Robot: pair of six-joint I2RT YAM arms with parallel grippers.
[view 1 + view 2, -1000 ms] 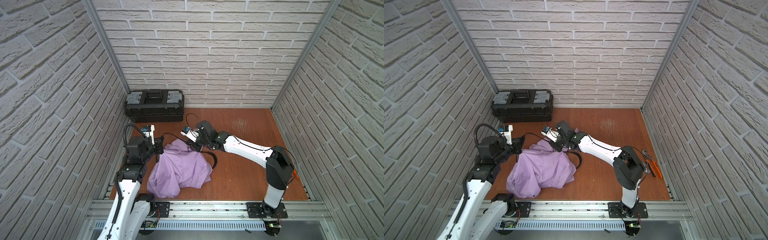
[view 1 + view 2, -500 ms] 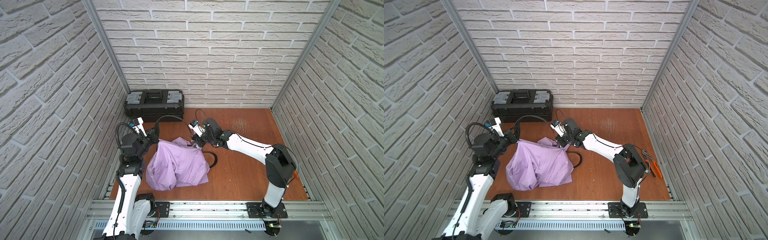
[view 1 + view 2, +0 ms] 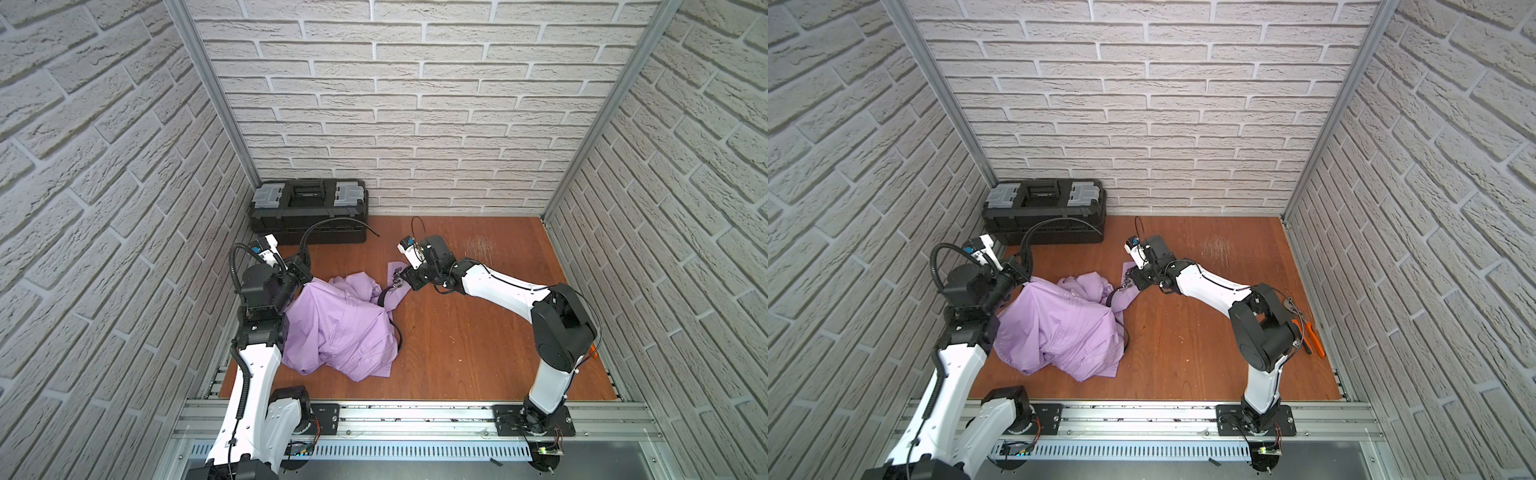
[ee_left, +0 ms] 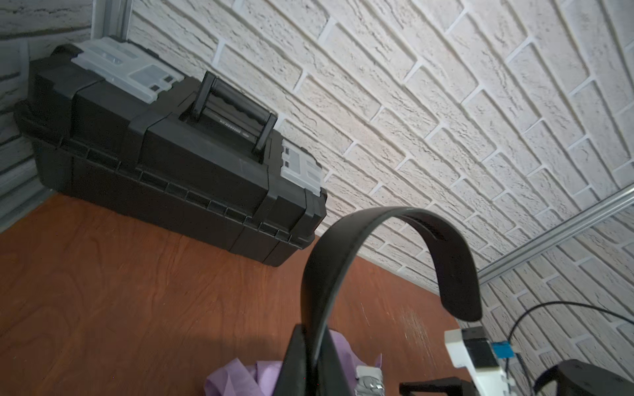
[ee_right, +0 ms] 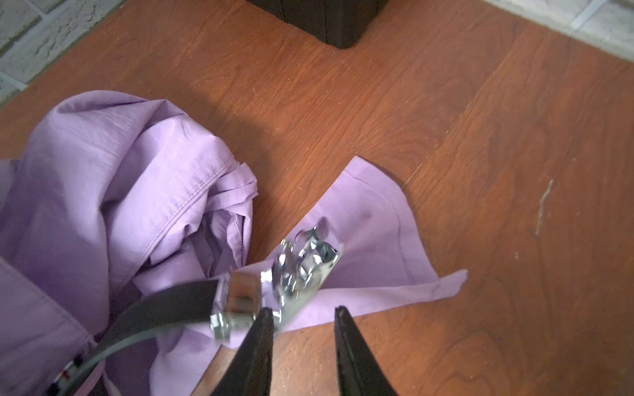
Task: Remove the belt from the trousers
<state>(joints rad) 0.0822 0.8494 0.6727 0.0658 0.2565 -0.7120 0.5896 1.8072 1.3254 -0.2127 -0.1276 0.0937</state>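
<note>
**Desk** (image 3: 478, 365) (image 3: 1187, 361): brown wood board that carries everything noted here.

**Toolbox** (image 3: 309, 210) (image 3: 1044, 212) (image 4: 171, 164): black with pale grey latches, lid shut. It sits on the desk and serves as the reference mark.

**Trousers** (image 3: 340, 328) (image 3: 1063, 328) (image 5: 103, 178): lilac, crumpled in a heap on the desk in front of the toolbox, with bare wood between the two. One flat flap lies spread out of the heap, to the front-right of the toolbox.

**Belt** (image 3: 332, 220) (image 3: 1059, 220) (image 4: 343, 240) (image 5: 164, 308): black strap.
- The free end rises from the left tool in an arch that crosses the toolbox's front face in both top views. Its tip hangs in the air.
- The middle is buried in the heap. A short loop shows at the heap's right edge.
- The other end comes out over the flap.

**Left tool** (image 3: 303, 266) (image 3: 1019, 272) (image 4: 315, 370): pressed together on the belt strap, just in front of the toolbox, at the nearest edge of the heap.

**Right tool** (image 3: 402, 283) (image 3: 1133, 284) (image 5: 303, 310): spread, with nothing in the gap. It is low over the flap, front-right of the toolbox and apart from it.

**Pliers** (image 3: 1308, 336): orange handles, well apart from the toolbox, at the desk's opposite side edge.

**Buckle** (image 5: 302, 264) (image 3: 395, 283): silver, in the air above the flap. It is just beside one right finger (image 5: 260, 343) and outside the gap. It is blurred in the right wrist view, so I cannot tell whether it touches the finger.
</note>
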